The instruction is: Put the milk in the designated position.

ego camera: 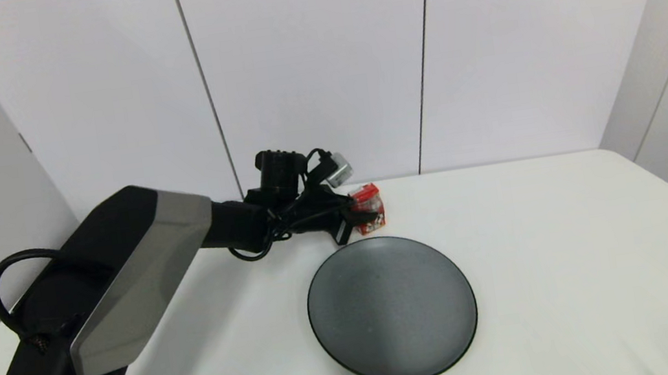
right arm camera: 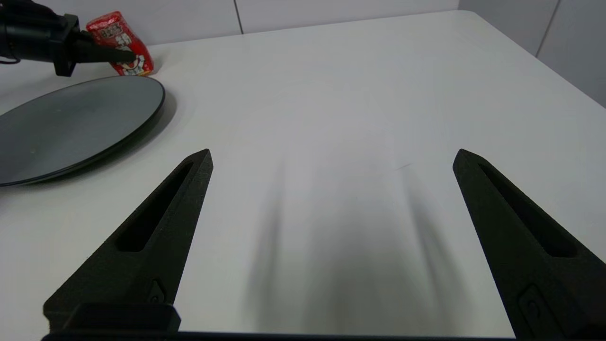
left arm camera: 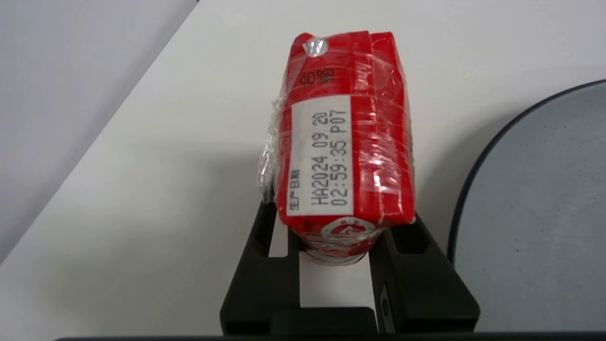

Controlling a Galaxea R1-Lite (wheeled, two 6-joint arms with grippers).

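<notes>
gripping one milk (ego camera: 368,209), left gripper (ego camera: 356,216) jaws

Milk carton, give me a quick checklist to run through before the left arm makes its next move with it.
1. Grip: left gripper has its fingers on both sides of the milk, at one end only. Ok, though shallow.
2. Carton resting on the table or lifted: cannot tell.
3. Clearance from the plate: the milk sits just beyond its far rim, not on it. Ok.
4. Open tabletop to set it down: bare white surface to the right of the plate. Ok.
5. Right gripper: open, low over the table, well away from the carton. Ok.
</notes>
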